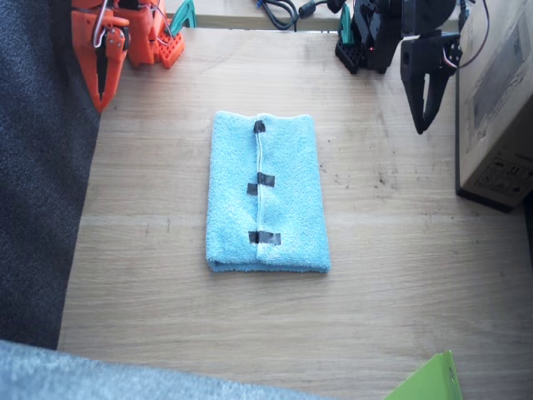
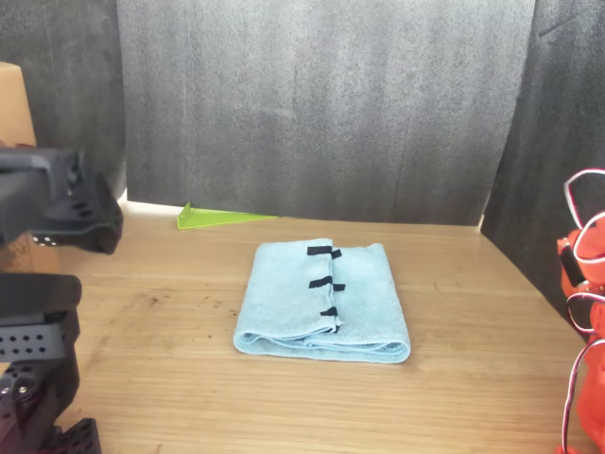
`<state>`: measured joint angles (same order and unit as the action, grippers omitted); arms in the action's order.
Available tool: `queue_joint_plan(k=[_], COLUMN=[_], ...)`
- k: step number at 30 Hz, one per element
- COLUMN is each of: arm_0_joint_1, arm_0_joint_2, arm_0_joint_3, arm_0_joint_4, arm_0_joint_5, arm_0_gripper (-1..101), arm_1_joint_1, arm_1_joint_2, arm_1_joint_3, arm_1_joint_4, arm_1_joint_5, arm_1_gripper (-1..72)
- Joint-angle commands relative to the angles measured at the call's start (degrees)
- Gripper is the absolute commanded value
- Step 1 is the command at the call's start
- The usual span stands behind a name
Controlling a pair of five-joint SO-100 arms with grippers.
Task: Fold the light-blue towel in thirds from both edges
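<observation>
The light-blue towel (image 1: pixel 266 200) lies folded in the middle of the wooden table, a narrow upright rectangle. Two of its edges meet along a centre seam, marked by black tape strips (image 1: pixel 265 179). From the front, the towel (image 2: pixel 321 303) shows as a flat stack with layered folds at its near end. My left gripper (image 1: pixel 420 125), black, hangs shut to the right of the towel's far end, well clear of it. My right gripper (image 1: pixel 102 102), orange, points down, shut, at the table's far left corner, holding nothing.
A cardboard box (image 1: pixel 500 100) stands along the right edge near the left arm. Dark grey fabric (image 1: pixel 42 167) borders the left side of the table. A bright green sheet (image 1: pixel 429 379) pokes in at the near right corner. Cables (image 1: pixel 279 10) lie at the far edge.
</observation>
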<state>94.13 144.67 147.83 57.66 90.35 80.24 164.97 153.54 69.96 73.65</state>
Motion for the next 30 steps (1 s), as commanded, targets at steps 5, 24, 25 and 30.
queue_joint_plan(k=[5,24,25,30], arm_0_joint_1=[1.0,-1.3,-1.3,-1.3], arm_0_joint_2=[19.9,37.4,37.4,37.4], arm_0_joint_3=[8.0,14.6,14.6,14.6], arm_0_joint_4=[2.9,7.6,7.6,7.7], arm_0_joint_5=[0.4,3.3,3.3,3.6], arm_0_gripper=[0,0,0,0], arm_1_joint_1=[0.5,-1.0,-1.0,-0.4], arm_1_joint_2=[6.2,15.5,15.5,15.5], arm_1_joint_3=[3.3,5.4,5.4,5.4], arm_1_joint_4=[0.8,5.3,5.3,5.5], arm_1_joint_5=[1.7,3.7,3.6,3.3], arm_1_gripper=[-0.1,1.5,1.2,0.4])
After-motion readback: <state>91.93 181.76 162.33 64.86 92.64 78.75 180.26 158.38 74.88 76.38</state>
